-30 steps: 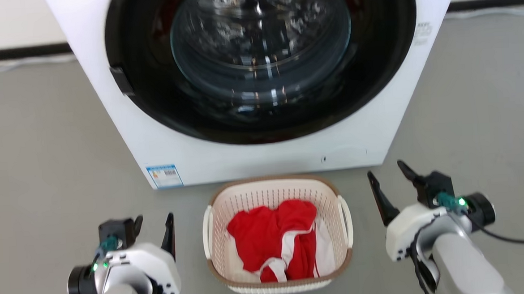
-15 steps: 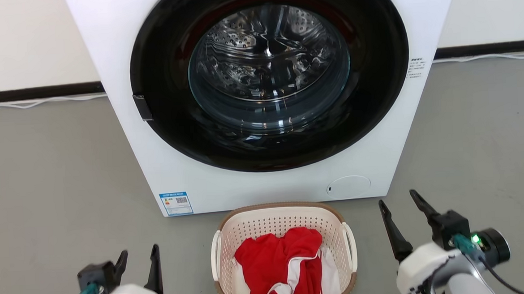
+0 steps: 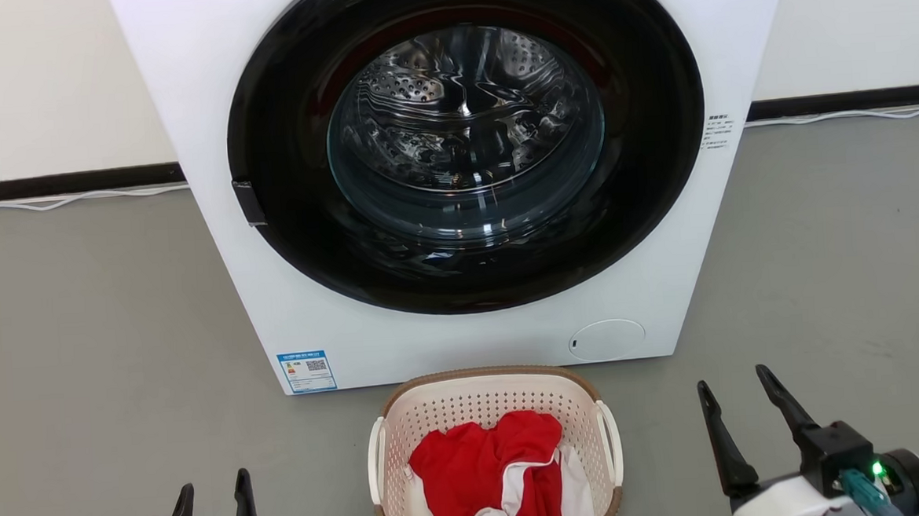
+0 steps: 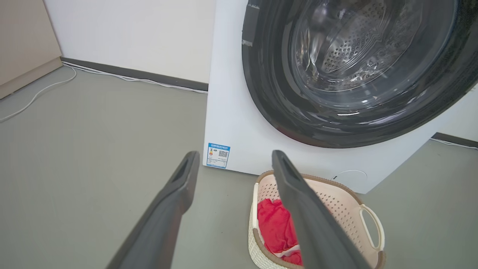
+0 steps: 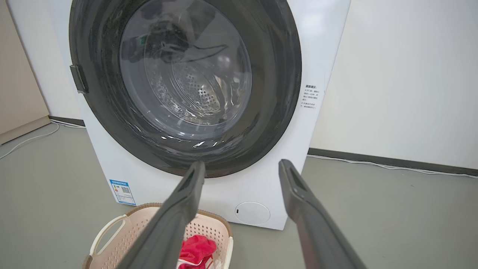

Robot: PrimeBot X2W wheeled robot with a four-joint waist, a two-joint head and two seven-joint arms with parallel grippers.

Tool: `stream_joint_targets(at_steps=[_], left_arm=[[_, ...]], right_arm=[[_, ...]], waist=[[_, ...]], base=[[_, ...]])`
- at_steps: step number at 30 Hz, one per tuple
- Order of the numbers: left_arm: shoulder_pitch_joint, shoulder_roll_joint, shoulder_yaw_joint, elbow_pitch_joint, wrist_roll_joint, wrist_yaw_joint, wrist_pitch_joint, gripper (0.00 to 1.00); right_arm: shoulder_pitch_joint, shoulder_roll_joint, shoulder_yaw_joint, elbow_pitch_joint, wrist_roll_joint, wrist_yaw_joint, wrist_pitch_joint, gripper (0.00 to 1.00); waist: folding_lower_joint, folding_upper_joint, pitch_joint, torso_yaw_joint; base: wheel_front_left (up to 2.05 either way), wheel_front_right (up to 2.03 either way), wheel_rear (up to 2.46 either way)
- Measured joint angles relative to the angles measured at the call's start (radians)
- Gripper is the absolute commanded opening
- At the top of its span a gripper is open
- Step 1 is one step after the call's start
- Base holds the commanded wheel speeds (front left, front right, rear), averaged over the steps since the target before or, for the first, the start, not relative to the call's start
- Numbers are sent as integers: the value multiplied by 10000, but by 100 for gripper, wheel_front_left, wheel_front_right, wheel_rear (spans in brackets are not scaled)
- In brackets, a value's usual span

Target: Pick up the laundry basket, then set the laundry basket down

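Note:
The laundry basket is cream-white and perforated, with a brown rim and white loop handles. It stands on the grey floor just in front of the washing machine and holds red and white clothes. Its near end runs off the head view's bottom edge. My left gripper is open at the lower left, well apart from the basket. My right gripper stands open to the basket's right, touching nothing. The left wrist view has the basket at lower right behind my gripper. In the right wrist view the basket sits lower left of my gripper.
A white washing machine with a large dark round door fills the middle, right behind the basket. Grey floor spreads on both sides. A white cable runs along the dark skirting at the wall.
The head camera has tilted up, so the machine, basket and both grippers sit lower in the picture. Both grippers stay open and apart from the basket.

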Motion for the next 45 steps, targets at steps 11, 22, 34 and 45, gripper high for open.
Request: stream_joint_targets(at_steps=[11, 22, 34, 45], left_arm=[[264, -163, 485, -677, 380, 33, 0, 0], [498, -389, 493, -134, -336, -4, 282, 0], [474, -397, 493, -290, -1605, -96, 617, 0], [444, -412, 506, -395, -2614, -167, 895, 0]], right_arm=[[299, 8, -82, -357, 13, 0, 0, 0], [583, 46, -136, 278, 940, 0, 257, 0], [576, 46, -144, 182, 2575, 0, 546, 0], [555, 48, -190, 71, 3925, -2, 844, 0]], waist=[[0, 0, 105, -51], [3, 0, 107, -36], [2, 0, 168, -8], [1, 0, 199, 14]], base=[[0, 0, 0], [0, 0, 0], [0, 0, 0], [0, 0, 0]])
